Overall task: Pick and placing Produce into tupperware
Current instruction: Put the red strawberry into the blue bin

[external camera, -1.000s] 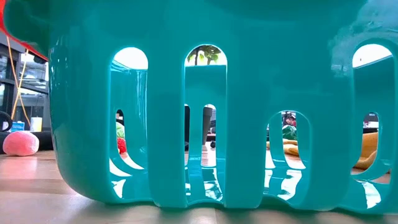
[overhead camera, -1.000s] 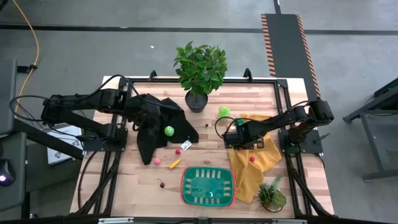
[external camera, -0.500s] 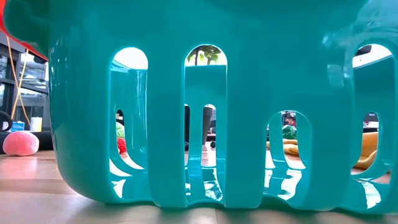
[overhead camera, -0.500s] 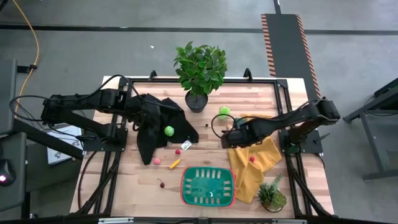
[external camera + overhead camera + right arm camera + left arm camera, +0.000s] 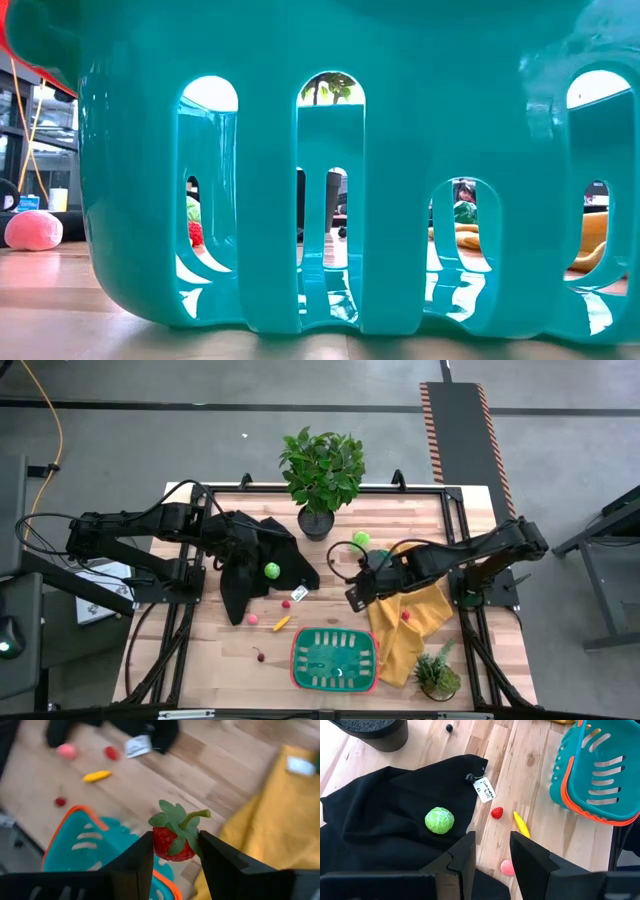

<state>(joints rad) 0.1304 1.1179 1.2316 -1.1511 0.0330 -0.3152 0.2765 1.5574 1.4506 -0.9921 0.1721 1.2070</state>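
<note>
Red and leafy-topped, a toy strawberry [image 5: 175, 840] sits pinched between the two dark fingers of the right gripper [image 5: 356, 594], whose jaws are closed on it. In the high view that gripper hangs over bare wood, at about 1 o'clock from the tupperware [image 5: 335, 658] and just off the 9 o'clock edge of the yellow cloth [image 5: 408, 622]. The tupperware rests near the front edge of the table [image 5: 200, 650]; in the low view its teal slotted wall [image 5: 330, 180] fills almost everything.

The left gripper [image 5: 492, 852] waits over the black cloth [image 5: 250, 558] on the table's left side, its fingers a little apart with nothing between them. A lime-green ball [image 5: 271, 570] lies on that cloth. Between 5 and 7 o'clock from the ball, on the wood, lie a small red piece [image 5: 496, 812], a yellow piece [image 5: 282, 623] and a pink ball [image 5: 253, 618]; a dark red bit [image 5: 259, 655] lies at 9 o'clock from the tupperware. Another lime-green ball [image 5: 360, 540] sits at 4 o'clock from the large potted plant [image 5: 322, 475], and a red bit [image 5: 405, 616] rests on the yellow cloth. A small potted plant [image 5: 437, 673] stands at 3 o'clock from the tupperware
</note>
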